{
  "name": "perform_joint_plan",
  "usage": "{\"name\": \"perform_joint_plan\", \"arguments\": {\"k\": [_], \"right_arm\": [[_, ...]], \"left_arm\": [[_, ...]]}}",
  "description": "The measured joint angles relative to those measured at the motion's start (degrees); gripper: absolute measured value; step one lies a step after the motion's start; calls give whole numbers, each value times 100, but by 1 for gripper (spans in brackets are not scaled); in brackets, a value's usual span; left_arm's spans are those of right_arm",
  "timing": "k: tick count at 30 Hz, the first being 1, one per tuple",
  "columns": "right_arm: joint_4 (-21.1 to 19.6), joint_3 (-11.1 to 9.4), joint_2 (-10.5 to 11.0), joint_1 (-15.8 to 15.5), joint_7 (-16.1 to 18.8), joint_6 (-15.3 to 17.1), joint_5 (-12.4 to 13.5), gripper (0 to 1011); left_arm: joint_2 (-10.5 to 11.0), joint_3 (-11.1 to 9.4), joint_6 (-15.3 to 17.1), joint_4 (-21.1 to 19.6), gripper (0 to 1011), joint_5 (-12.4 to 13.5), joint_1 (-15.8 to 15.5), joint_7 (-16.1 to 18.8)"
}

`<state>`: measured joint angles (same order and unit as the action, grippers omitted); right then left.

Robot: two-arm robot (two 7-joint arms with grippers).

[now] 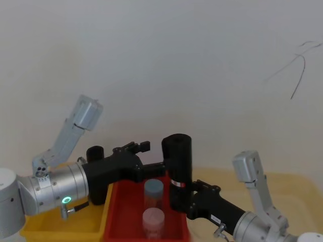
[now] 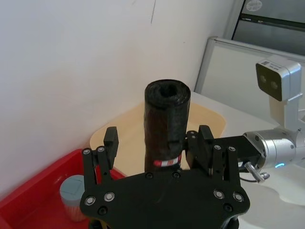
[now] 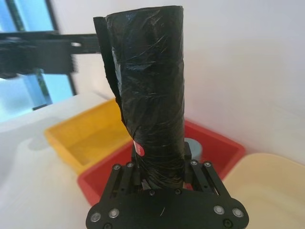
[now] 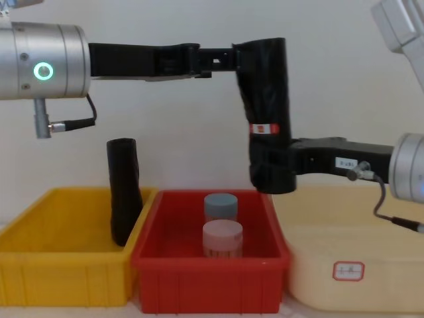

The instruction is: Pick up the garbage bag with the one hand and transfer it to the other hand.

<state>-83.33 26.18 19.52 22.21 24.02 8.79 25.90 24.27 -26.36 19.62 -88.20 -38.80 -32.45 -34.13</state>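
The garbage bag (image 4: 265, 99), a black roll with a red-and-white label band, stands upright in the air above the red bin. My right gripper (image 4: 275, 167), on the blue-ringed wrist, is shut on the roll's lower part below the label; the right wrist view shows the garbage bag (image 3: 152, 95) rising out of the right gripper (image 3: 159, 164). My left gripper (image 4: 228, 59), on the green-ringed wrist, reaches in level with the roll's top. In the left wrist view the left gripper (image 2: 158, 137) is open, one finger on each side of the garbage bag (image 2: 167, 119), with a gap on one side.
Below sit a yellow bin (image 4: 59, 265) with a plain black roll (image 4: 124, 192) leaning in it, a red bin (image 4: 209, 268) holding a grey-lidded jar (image 4: 220, 207) and a pink-lidded jar (image 4: 222, 240), and a cream bin (image 4: 358, 265) to the right. A white wall stands close behind.
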Motion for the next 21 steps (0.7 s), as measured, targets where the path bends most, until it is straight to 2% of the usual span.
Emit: {"name": "perform_joint_plan", "arguments": {"k": [11, 21], "right_arm": [[49, -279, 37, -101, -454, 117, -11, 457], [20, -615, 134, -279, -941, 271, -79, 457]], "left_arm": [[93, 162, -28, 15, 1001, -120, 50, 125], [173, 303, -119, 79, 1001, -158, 108, 390]]}}
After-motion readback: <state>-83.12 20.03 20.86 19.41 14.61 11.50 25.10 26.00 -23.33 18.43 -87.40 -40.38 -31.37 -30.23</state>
